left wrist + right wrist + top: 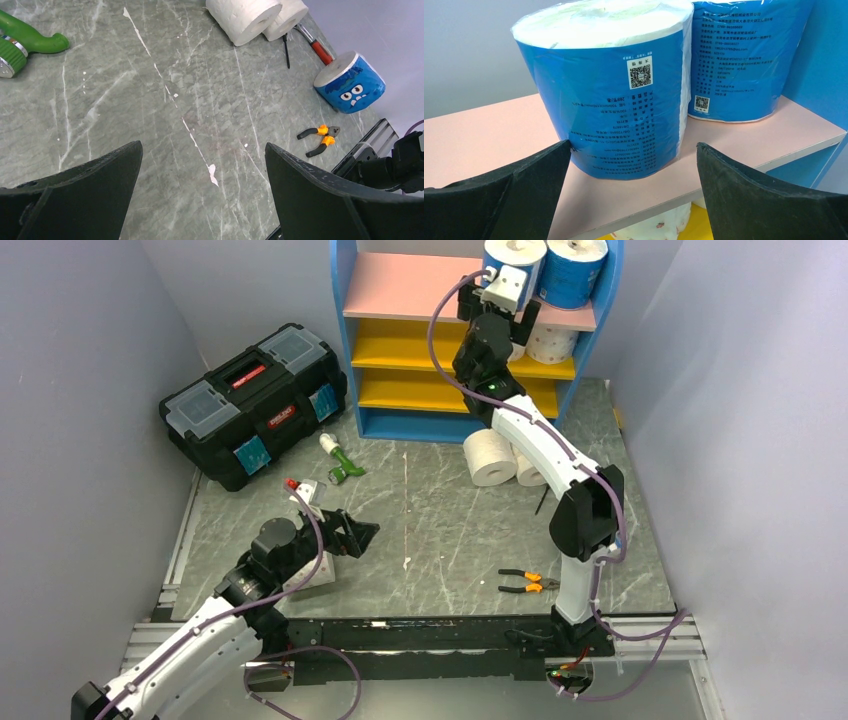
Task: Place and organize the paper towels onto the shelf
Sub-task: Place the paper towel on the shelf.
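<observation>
Partway: shelf [400, 285] holds two blue rolls [575, 270], dotted roll [552, 342]. On table [420, 540]: white rolls [490, 456], loose blue roll [350, 82]. Left gripper [202, 145], right gripper [632, 145] released, empty.

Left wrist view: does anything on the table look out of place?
Yes: two white rolls lie on their sides and a blue-wrapped roll sits apart near the edge of the table, not shelved. Loose among them lie orange-handled pliers and a red-handled tool.

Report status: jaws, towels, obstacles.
Left gripper open over table. Right gripper open at two blue rolls on pink board. Two white rolls, one blue face roll on table. Nothing blocking.
</observation>
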Controlling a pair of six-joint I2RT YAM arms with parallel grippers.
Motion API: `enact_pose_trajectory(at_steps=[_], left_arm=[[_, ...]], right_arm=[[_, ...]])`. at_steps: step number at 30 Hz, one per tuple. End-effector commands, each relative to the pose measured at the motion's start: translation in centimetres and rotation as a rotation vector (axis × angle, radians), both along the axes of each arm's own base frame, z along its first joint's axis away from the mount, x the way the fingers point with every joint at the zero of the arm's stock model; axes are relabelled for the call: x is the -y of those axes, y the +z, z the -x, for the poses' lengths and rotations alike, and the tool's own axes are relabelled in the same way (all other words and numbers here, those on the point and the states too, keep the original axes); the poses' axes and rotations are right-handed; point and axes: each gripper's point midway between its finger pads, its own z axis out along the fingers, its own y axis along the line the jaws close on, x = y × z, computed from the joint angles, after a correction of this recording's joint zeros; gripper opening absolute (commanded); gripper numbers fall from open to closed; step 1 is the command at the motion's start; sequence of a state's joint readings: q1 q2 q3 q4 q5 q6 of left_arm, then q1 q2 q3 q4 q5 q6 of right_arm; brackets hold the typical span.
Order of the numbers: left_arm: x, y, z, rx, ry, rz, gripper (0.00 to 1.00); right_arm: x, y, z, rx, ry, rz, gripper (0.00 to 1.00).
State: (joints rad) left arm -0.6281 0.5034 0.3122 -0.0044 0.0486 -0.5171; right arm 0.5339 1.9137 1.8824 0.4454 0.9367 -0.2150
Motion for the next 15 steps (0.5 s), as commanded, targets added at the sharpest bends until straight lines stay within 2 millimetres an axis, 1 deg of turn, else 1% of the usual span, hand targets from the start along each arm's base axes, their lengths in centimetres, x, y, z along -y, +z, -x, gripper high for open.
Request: enact_pose_trajectory(at_steps=[1,15], left_arm=[[0.62,2.01,-0.17,0.046,-0.023,0.032,0.99],[0.84,1.83,-0.21,0.037,-0.03,0.033,0.99]], right_arm=[[0.87,1.37,-0.09,0.031,-0.021,-0.028,0.97],[1.24,1.43,-0.82,0.03,-0.026,-0.022,0.97]])
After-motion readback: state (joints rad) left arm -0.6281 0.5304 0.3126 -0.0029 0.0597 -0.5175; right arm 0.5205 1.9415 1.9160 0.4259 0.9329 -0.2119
